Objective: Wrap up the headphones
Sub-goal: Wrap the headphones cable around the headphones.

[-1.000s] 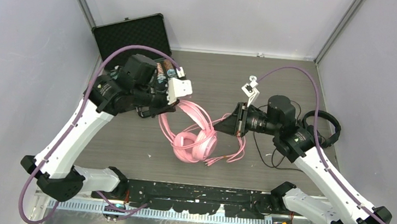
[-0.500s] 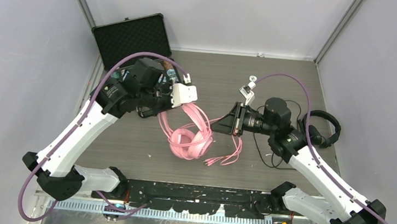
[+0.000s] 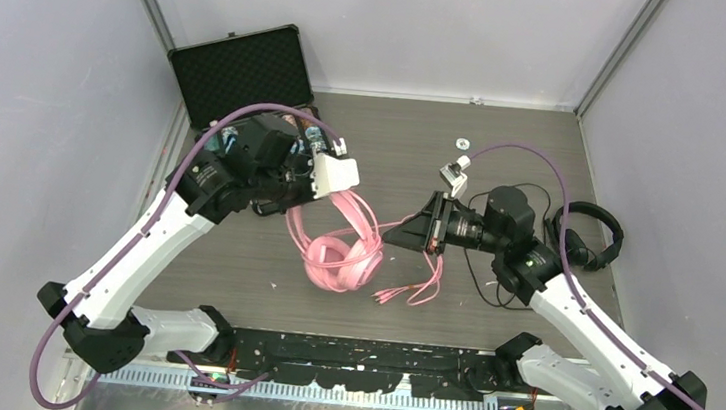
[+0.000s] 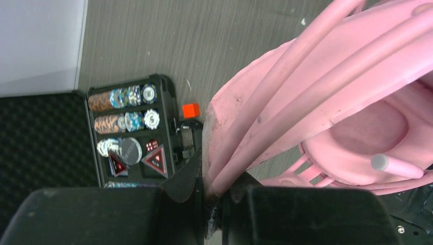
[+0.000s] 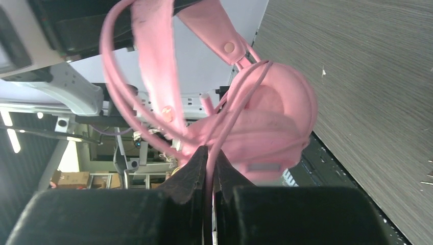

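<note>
Your right end effector (image 5: pixel 209 159), pinching the pink cable (image 5: pixel 228 122), has edged toward the glossy pink headset (image 3: pixel 338 261) that your left end effector (image 4: pixel 214 190) pinches; a tug may slip the cable.

My left arm (image 3: pixel 139 249) and right arm (image 3: pixel 584 322) look alike: white tapered links, black joints and bases, a purple cable (image 3: pixel 247 111) looping off each wrist. The left claw (image 4: pixel 212 191) and right claw (image 5: pixel 209 171) have matte black wedge fingers.
</note>
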